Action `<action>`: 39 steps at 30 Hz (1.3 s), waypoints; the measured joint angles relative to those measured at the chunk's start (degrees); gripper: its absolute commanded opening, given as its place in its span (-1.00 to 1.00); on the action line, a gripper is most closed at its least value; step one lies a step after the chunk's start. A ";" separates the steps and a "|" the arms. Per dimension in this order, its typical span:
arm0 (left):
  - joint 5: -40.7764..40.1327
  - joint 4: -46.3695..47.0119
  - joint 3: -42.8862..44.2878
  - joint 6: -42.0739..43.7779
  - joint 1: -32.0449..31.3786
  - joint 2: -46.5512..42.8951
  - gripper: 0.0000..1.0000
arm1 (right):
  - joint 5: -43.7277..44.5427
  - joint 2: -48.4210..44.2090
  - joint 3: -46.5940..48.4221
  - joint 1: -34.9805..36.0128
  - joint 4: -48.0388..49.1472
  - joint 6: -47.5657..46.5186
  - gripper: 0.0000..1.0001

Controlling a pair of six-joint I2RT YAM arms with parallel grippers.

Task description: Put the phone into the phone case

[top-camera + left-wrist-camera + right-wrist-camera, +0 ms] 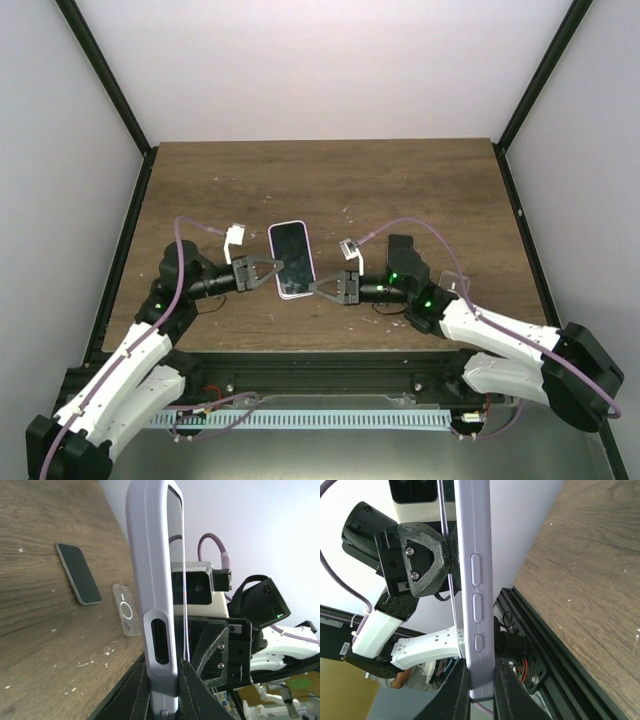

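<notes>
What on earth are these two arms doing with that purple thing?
Two robot arms are holding one lavender case between them over the wooden table. The left hand pinches one long edge and the right hand the opposite one. From above, a dark screen shows in the case, so a phone seems to sit in it already. Another dark phone and a small clear piece lie flat on the table nearby.

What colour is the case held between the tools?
The case is pale lavender, clearest in the right wrist view.
</notes>
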 measured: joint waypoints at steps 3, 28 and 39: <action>-0.63 -2.64 0.81 3.06 -0.28 0.70 -1.00 | 0.63 0.02 0.00 0.04 -1.44 0.11 -0.99; -10.67 -18.47 7.87 15.61 1.11 25.64 -1.00 | 18.67 -13.31 0.35 0.31 -23.82 -6.88 1.00; -18.88 -24.00 15.72 17.33 8.13 40.19 -1.00 | 23.39 -15.34 0.85 0.31 -32.68 -10.51 1.00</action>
